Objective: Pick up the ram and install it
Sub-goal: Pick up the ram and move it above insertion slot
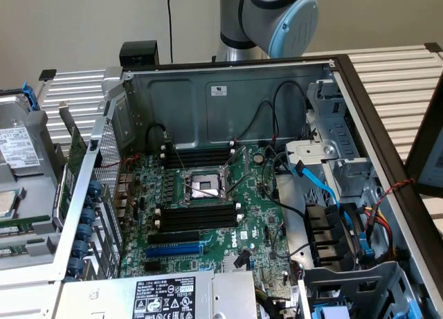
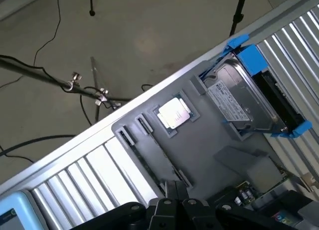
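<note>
The ram (image 2: 152, 151) is a long thin stick lying on edge in a groove of the grey parts tray (image 2: 209, 145). In the exterior view it is a green strip (image 1: 19, 226) at the far left, outside the computer case. My gripper (image 2: 175, 191) hovers above the near end of that groove. Its black fingers are pressed together with nothing between them. The black memory slots (image 1: 197, 216) lie on the green motherboard (image 1: 259, 222) inside the open case, above and below the processor socket (image 1: 202, 185).
On the tray sit a loose processor (image 2: 173, 113) and a hard drive in a blue caddy (image 2: 249, 98). Outside the case, a green expansion card (image 1: 75, 156) stands on the exterior view's left. A blue slot (image 1: 173, 250), cables and drive bays (image 1: 332, 229) crowd the board.
</note>
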{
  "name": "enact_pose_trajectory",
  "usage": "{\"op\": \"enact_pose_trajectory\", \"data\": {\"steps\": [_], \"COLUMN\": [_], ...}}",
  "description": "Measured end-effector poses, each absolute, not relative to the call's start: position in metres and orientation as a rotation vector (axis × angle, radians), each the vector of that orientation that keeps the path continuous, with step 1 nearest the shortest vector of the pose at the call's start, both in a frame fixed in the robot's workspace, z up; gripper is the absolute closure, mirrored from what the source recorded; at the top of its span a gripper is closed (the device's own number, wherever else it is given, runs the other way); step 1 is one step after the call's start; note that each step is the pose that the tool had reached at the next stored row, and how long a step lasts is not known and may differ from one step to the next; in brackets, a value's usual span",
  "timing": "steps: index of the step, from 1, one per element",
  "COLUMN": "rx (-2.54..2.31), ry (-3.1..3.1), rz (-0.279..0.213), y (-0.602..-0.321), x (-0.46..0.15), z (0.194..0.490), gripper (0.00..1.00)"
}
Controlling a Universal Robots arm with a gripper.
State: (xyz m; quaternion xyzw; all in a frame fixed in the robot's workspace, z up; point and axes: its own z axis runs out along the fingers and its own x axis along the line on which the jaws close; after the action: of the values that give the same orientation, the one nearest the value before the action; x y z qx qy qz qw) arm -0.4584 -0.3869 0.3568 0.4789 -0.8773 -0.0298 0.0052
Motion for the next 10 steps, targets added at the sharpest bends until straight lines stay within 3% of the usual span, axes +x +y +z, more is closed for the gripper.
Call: {"op": "enact_pose_trajectory", "data": {"steps": [10], "rx": [1.725], "ry": [-2.596], "rz": [-0.071], "y": [-0.3868], "x": [-0.4584], "z": [0.3563], "gripper": [0.89]}}
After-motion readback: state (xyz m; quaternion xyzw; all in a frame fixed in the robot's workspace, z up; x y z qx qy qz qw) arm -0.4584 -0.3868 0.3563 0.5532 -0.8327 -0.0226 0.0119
